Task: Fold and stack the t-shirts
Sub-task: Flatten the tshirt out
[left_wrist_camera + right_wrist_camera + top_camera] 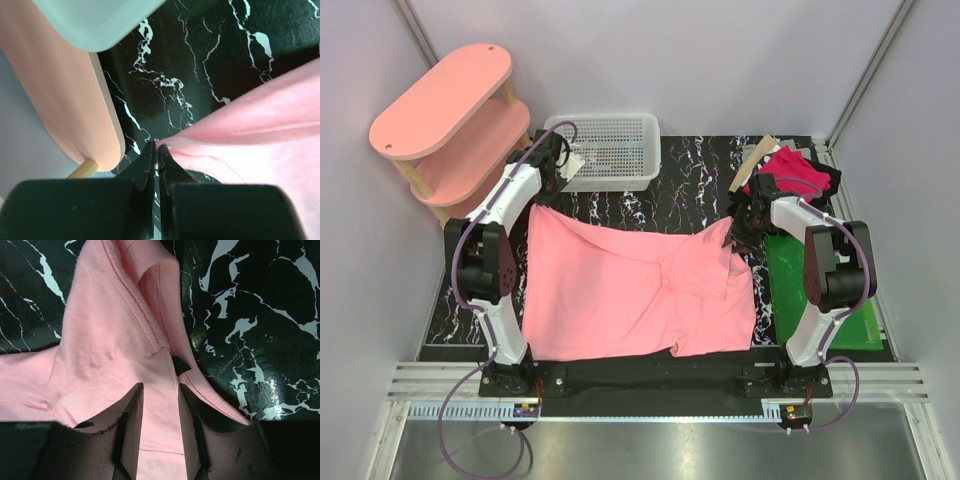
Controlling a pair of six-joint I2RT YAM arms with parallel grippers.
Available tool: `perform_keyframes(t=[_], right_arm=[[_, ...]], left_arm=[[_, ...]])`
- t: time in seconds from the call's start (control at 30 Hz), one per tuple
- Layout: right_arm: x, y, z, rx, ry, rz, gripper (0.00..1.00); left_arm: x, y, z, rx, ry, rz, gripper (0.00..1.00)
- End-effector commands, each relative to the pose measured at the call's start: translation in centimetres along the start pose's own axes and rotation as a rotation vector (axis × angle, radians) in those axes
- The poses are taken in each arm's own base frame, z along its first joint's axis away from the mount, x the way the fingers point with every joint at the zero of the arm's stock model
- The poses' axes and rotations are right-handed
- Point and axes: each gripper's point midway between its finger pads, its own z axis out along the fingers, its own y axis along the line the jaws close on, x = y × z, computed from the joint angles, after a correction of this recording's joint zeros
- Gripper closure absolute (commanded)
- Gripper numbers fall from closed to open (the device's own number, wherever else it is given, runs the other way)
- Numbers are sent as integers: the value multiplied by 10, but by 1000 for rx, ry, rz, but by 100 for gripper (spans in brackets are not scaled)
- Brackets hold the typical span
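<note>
**Salmon shirt spread wide, red one bunched in the corner**

The black, white-veined marble table (670,205) carries a light salmon-pink cloth t-shirt (620,290) spread across its middle, with loose folds towards its right side. A pale-pink oval two-tier shelf unit (445,95) stands at the far left. A glossy green mat (780,285) lies at the right, partly covered by the right arm. A white mesh basket (610,150) sits at the far edge. The deep magenta-red t-shirt (802,172) lies crumpled in the far right corner, and its outline is unreadable. The left tool (156,150) is together, pinching the salmon shirt's far left corner. The right tool (159,407) stands apart over a seamed edge; I cannot tell whether it touches the cloth.
</note>
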Motion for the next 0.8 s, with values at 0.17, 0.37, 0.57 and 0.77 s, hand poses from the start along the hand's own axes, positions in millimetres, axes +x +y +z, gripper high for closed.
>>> perform_keyframes(t=[0.17, 0.37, 0.57, 0.77], right_arm=[[-3, 2, 8, -7, -4, -18, 59], [-4, 3, 14, -9, 5, -22, 70], [-11, 14, 7, -45, -7, -25, 91], [-20, 27, -18, -77, -54, -37, 88]], left_arm=[[-15, 8, -27, -37, -91, -21, 100], [-15, 9, -29, -40, -95, -19, 100], [-13, 8, -28, -42, -89, -17, 100], [-15, 9, -28, -45, -90, -18, 100]])
